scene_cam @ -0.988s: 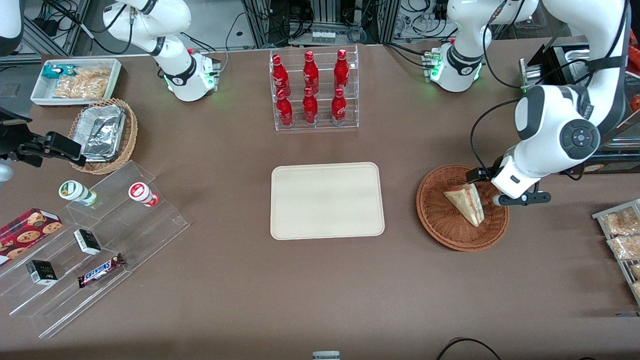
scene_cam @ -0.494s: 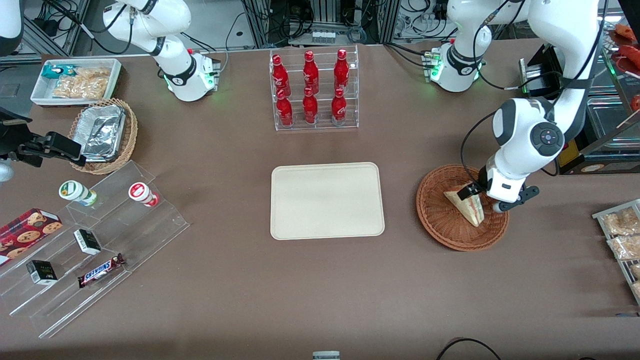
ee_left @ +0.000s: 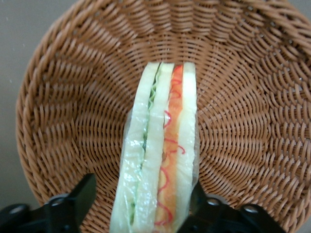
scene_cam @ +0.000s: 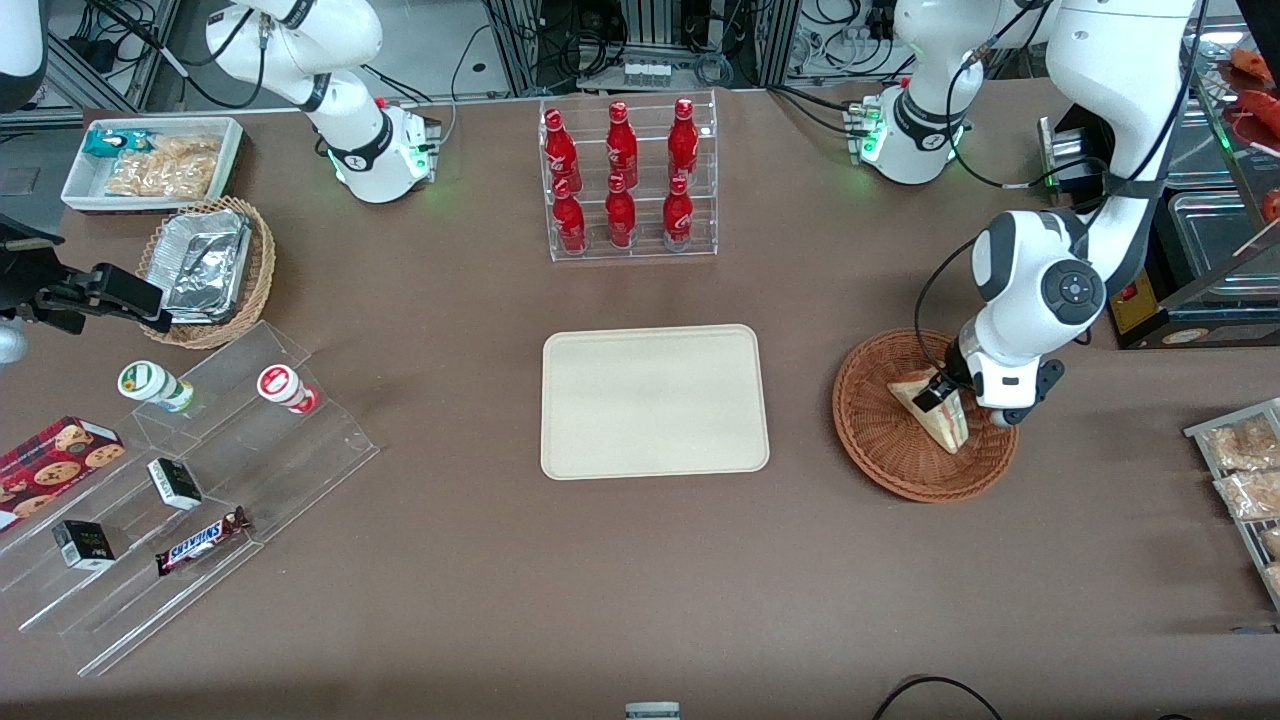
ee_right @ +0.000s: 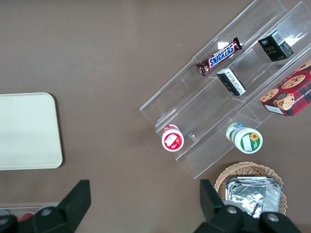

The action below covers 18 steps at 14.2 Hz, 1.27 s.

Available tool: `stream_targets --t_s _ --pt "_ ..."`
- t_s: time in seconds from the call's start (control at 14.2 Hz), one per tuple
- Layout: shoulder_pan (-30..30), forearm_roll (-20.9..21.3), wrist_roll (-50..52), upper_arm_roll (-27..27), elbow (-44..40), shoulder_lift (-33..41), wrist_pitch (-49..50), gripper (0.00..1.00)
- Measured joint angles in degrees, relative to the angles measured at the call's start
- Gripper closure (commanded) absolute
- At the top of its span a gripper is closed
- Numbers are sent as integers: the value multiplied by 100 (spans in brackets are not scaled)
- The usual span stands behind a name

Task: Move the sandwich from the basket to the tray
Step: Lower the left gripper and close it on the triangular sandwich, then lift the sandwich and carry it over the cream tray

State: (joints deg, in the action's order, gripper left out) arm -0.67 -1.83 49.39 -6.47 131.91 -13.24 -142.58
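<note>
The left arm's end effector [scene_cam: 950, 398] is down inside the basket [scene_cam: 880, 450], right of centre in the front view, with its fingers [ee_left: 73, 204] spread wide and one on each side of the sandwich [ee_left: 158, 160]. The wrist view shows a clear gap between one finger and the bread; the other finger sits just beside the wedge, and I can't tell if it's actually touching, so nothing is gripped. The sandwich stands on edge in the basket with its filling stripes facing up at the wrist camera: green along one layer, red and pink along the other, all wrapped in clear film. From the front it reads as a pale triangle [scene_cam: 930, 415] lying in the middle of the basket. The tray [scene_cam: 655, 400] sits bare in the middle of the frame, well apart from the basket, toward the parked arm's end. Farther from the camera than the tray, at the upper middle, there's a clear rack of red bottles [scene_cam: 628, 180]. Over at the lower left, clear stepped shelves [scene_cam: 200, 500] hold a Snickers bar [scene_cam: 200, 541] and some small boxes.
</note>
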Motion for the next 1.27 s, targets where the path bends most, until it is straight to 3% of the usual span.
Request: stream_targets --t_s 0.28,0.64,0.92,1.27 --pt "-58 0 -218 -24 -236 -5 265 96" --pt "-230 1 -1536 -43 -1671 -36 2011 96" --pt "-1113 -2 -1782 -70 -2116 -424 2102 100" --pt "-2391 -7 -890 -94 -3086 -1392 2099 100"
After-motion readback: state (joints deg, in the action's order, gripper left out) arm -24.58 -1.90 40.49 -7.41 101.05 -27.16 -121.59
